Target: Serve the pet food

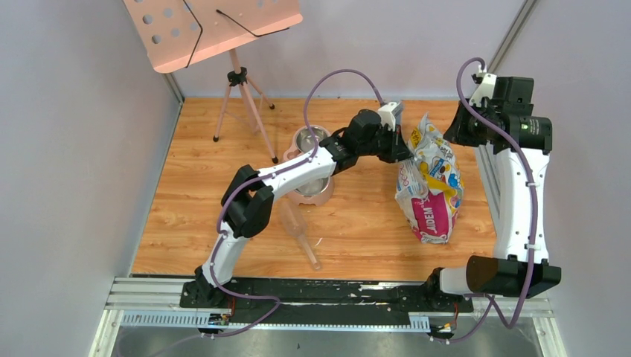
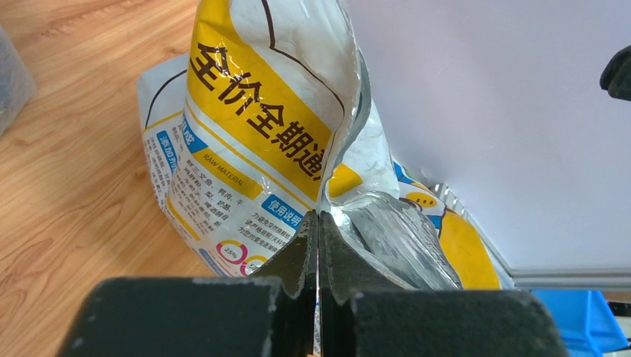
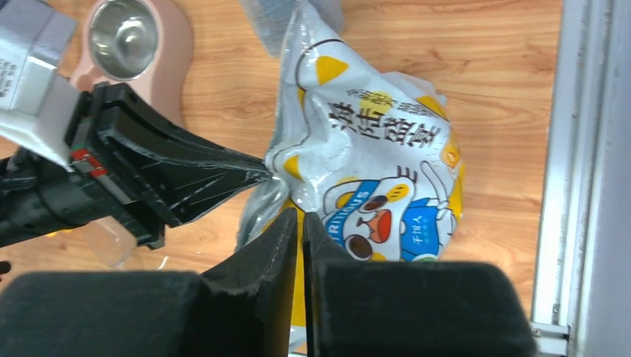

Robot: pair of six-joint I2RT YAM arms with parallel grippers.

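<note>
The printed pet food bag (image 1: 431, 195) lies on the wooden floor at the right, its top raised. No kibble shows; it is hidden inside the bag. My left gripper (image 1: 406, 141) is shut on the bag's upper edge, with the foil edge (image 2: 338, 149) pinched between its jaws (image 2: 318, 217). In the right wrist view the left gripper (image 3: 257, 167) pulls the bag (image 3: 372, 141) sideways. My right gripper (image 3: 300, 217) is shut and holds nothing; it hovers above the bag, by its top right (image 1: 452, 134). The pink bowl stand (image 1: 316, 195) with a steel bowl sits under the left arm.
A clear plastic scoop (image 1: 300, 229) lies on the floor in front of the bowl. A pink music stand (image 1: 212, 30) on a tripod stands at the back left. An aluminium rail (image 3: 588, 178) and walls border the floor on the right. The bowl also shows in the right wrist view (image 3: 175, 52).
</note>
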